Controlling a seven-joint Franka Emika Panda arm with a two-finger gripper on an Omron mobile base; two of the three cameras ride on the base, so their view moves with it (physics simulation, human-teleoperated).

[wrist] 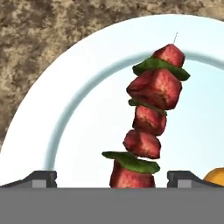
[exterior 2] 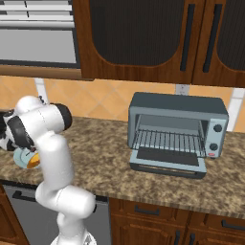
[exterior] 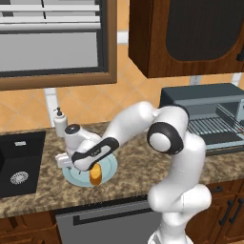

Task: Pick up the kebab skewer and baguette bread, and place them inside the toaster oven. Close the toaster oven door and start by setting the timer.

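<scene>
The kebab skewer (wrist: 151,118), red meat chunks with green pepper slices, lies on a pale blue plate (wrist: 65,87). My gripper (wrist: 113,179) is open just above it, one fingertip (wrist: 41,178) on each side of the skewer's near end, nothing gripped. The golden baguette bread (exterior: 96,175) lies on the same plate (exterior: 110,164) at its front edge, next to my hand; it also peeks in as an orange edge (wrist: 215,176). On the counter to the right stands the toaster oven (exterior 2: 177,129), its door (exterior 2: 167,163) folded down and the wire rack bare.
A black sink (exterior: 19,164) is set into the granite counter left of the plate, with a white soap dispenser (exterior: 59,121) behind it. Dark wood cabinets (exterior 2: 143,38) hang above the oven. Open counter (exterior 2: 95,143) lies between plate and oven.
</scene>
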